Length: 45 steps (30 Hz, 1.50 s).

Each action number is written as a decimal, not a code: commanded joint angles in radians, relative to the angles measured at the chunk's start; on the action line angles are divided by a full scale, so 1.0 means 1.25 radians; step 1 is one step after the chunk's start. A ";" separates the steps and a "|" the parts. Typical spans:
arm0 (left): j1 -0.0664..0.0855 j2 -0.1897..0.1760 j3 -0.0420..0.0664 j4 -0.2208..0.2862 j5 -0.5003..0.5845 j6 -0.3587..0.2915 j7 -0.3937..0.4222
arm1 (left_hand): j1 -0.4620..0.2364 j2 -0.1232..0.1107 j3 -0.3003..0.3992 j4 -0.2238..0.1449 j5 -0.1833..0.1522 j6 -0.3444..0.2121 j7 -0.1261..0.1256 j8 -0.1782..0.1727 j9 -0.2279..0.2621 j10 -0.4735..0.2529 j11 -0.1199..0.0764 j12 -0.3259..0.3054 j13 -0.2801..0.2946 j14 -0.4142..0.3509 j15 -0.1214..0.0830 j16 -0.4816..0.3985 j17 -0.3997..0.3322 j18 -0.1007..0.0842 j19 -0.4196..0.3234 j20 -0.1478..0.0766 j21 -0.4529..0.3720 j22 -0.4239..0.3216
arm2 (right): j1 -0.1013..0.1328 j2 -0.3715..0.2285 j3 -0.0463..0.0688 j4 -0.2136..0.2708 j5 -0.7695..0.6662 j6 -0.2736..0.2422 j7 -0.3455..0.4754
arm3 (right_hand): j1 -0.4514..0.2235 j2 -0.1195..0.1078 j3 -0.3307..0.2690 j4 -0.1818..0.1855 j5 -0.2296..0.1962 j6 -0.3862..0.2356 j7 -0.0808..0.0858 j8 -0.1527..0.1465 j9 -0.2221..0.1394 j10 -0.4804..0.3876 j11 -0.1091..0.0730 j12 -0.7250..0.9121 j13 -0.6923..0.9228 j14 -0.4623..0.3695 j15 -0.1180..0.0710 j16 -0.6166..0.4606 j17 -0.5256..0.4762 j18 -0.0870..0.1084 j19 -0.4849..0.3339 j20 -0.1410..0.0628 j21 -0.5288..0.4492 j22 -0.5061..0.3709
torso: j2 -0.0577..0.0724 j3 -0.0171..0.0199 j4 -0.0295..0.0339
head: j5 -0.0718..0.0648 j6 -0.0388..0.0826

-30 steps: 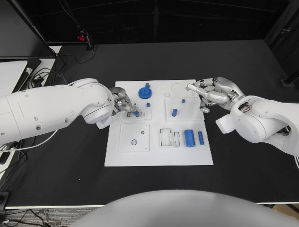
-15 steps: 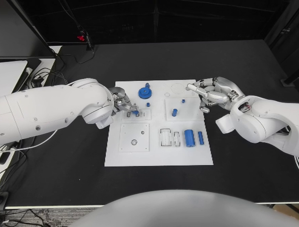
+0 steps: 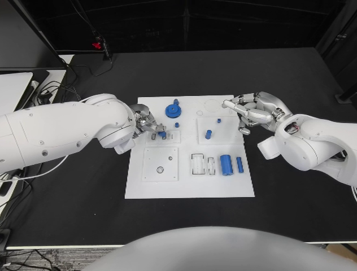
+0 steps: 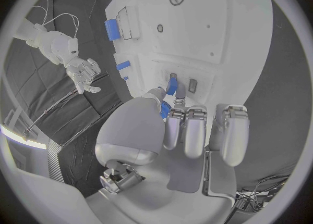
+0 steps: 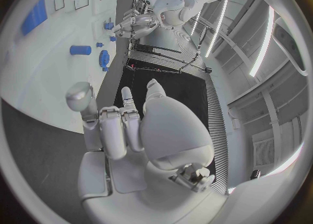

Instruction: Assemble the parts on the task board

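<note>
While the white task board (image 3: 191,186) lay in the middle of the black table (image 3: 81,214), the left hand (image 3: 148,127) hovered over the board's left side and pinched a small blue part (image 4: 171,84) between thumb and fingertips, its other fingers held side by side. That part hung just above a small raised block (image 3: 169,135) on the board, beside two narrow slots. The step in hand appeared to be seating this piece into one of those slots. The next move would likely call for lining the part up with the slot, lowering it straight and letting go only once it sat firm. The right hand (image 3: 255,112) waited over the board's far-right corner with its fingers loosely curled and apart, holding nothing. Other blue parts rested on the board: a round knob (image 3: 174,109) near the far edge and a cylinder (image 3: 226,164) towards the near right.
</note>
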 commanded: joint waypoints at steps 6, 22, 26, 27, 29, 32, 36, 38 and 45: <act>0.001 -0.001 0.000 0.001 -0.004 0.008 0.004 | -0.004 -0.002 -0.003 -0.004 0.005 -0.001 0.000 -0.005 -0.002 0.084 0.007 0.003 0.210 0.084 0.004 0.001 0.211 -0.005 0.082 0.001 0.003 0.211 | 0.001 0.001 0.000 0.001 0.001 0.003 0.004 | 0.001 0.006 -0.004 0.000 0.004 -0.007 -0.002 0.004 0.000 0.085 0.002 -0.003 0.208 0.045 0.000 -0.002 0.145 0.015 -0.005 0.002 -0.001 0.000 | 0.000 0.0003 -0.0001 | 0.000 0.000; 0.001 -0.009 0.000 0.012 -0.004 0.002 0.008 | 0.000 0.003 0.002 -0.003 0.009 0.011 -0.003 -0.001 -0.003 0.084 0.004 0.003 0.210 0.084 0.002 0.001 0.211 -0.005 0.082 0.001 0.003 0.211 | 0.001 0.001 0.000 0.000 0.001 0.002 0.003 | 0.003 0.007 -0.005 0.000 0.004 -0.007 -0.002 0.006 0.000 0.085 0.002 -0.003 0.208 0.045 0.000 -0.002 0.145 0.015 -0.005 0.002 -0.002 0.000 | 0.000 0.0004 0.0004 | 0.000 0.000; 0.001 -0.011 0.000 0.015 -0.004 0.003 0.008 | 0.005 0.005 0.005 -0.004 0.010 0.021 -0.007 0.006 -0.001 0.084 0.001 0.003 0.210 0.084 0.001 0.001 0.211 -0.005 0.082 0.000 0.003 0.211 | 0.001 0.001 0.000 0.000 0.001 0.002 0.003 | 0.003 0.007 -0.005 0.000 0.004 -0.007 -0.002 0.006 0.000 0.085 0.002 -0.003 0.208 0.045 0.000 -0.002 0.145 0.015 -0.005 0.002 -0.002 0.000 | 0.000 0.0001 -0.0002 | 0.000 0.000; 0.001 -0.012 0.000 0.015 -0.004 0.003 0.008 | 0.006 0.005 0.006 -0.004 0.010 0.023 -0.008 0.007 0.000 0.084 0.000 0.003 0.210 0.084 0.000 0.001 0.211 -0.005 0.082 0.000 0.003 0.211 | 0.001 0.001 0.000 0.000 0.001 0.002 0.003 | 0.003 0.007 -0.005 0.000 0.004 -0.007 -0.002 0.006 0.000 0.085 0.002 -0.003 0.208 0.045 0.000 -0.002 0.145 0.015 -0.005 0.002 -0.002 0.000 | 0.000 0.0001 -0.0002 | 0.000 0.000; 0.001 -0.013 0.000 0.016 -0.004 0.005 0.009 | 0.009 0.005 0.007 -0.005 0.010 0.024 -0.008 0.008 0.001 0.084 -0.001 0.003 0.210 0.084 0.000 0.001 0.211 -0.005 0.082 0.000 0.003 0.211 | 0.001 0.001 0.000 0.000 0.001 0.002 0.002 | 0.003 0.007 -0.005 0.000 0.004 -0.007 -0.002 0.006 0.000 0.085 0.002 -0.003 0.208 0.045 0.000 -0.002 0.145 0.015 -0.005 0.002 -0.002 0.000 | 0.000 0.0001 -0.0001 | -0.001 0.000; 0.001 -0.013 0.000 0.017 -0.004 0.006 0.010 | 0.011 0.004 0.008 -0.005 0.010 0.024 -0.009 0.009 0.001 0.084 -0.001 0.003 0.210 0.084 -0.001 0.001 0.211 -0.005 0.082 -0.001 0.003 0.211 | 0.001 0.001 0.000 0.000 0.001 0.002 0.002 | 0.003 0.007 -0.004 0.000 0.004 -0.007 -0.002 0.006 0.000 0.085 0.002 -0.003 0.208 0.045 0.000 -0.001 0.145 0.015 -0.005 0.002 -0.002 0.000 | 0.000 0.0001 -0.0001 | -0.001 0.000; 0.001 -0.014 0.000 0.018 -0.004 0.006 0.011 | 0.016 0.003 0.010 -0.006 0.010 0.025 -0.011 0.011 0.002 0.084 -0.003 0.003 0.210 0.084 -0.002 0.001 0.211 -0.005 0.082 -0.001 0.003 0.211 | 0.001 0.001 0.000 -0.001 0.001 0.001 0.002 | 0.004 0.008 -0.004 0.000 0.005 -0.007 -0.002 0.006 0.000 0.085 0.002 -0.003 0.208 0.045 0.000 -0.001 0.146 0.015 -0.005 0.002 -0.003 0.000 | 0.000 0.0003 0.0000 | -0.001 0.000; 0.001 -0.014 0.000 0.018 -0.004 0.006 0.012 | 0.019 0.003 0.011 -0.006 0.010 0.026 -0.011 0.012 0.003 0.084 -0.003 0.003 0.210 0.084 -0.002 0.001 0.211 -0.005 0.082 -0.002 0.003 0.211 | 0.001 0.001 0.000 -0.001 0.001 0.001 0.002 | 0.004 0.008 -0.004 0.000 0.005 -0.007 -0.002 0.006 0.000 0.085 0.002 -0.003 0.208 0.045 0.000 -0.001 0.146 0.015 -0.005 0.002 -0.003 0.000 | 0.001 0.0004 0.0003 | -0.001 0.000; 0.001 -0.015 0.000 0.019 -0.004 0.006 0.016 | 0.032 0.001 0.016 -0.008 0.010 0.027 -0.013 0.016 0.005 0.084 -0.006 0.003 0.210 0.084 -0.005 0.001 0.211 -0.005 0.082 -0.004 0.003 0.211 | 0.001 0.001 0.000 -0.001 0.001 0.002 0.002 | 0.004 0.008 -0.004 0.000 0.005 -0.007 -0.002 0.006 0.000 0.085 0.002 -0.003 0.208 0.045 0.000 -0.001 0.146 0.015 -0.005 0.002 -0.003 0.000 | 0.000 0.0001 0.0005 | 0.000 0.000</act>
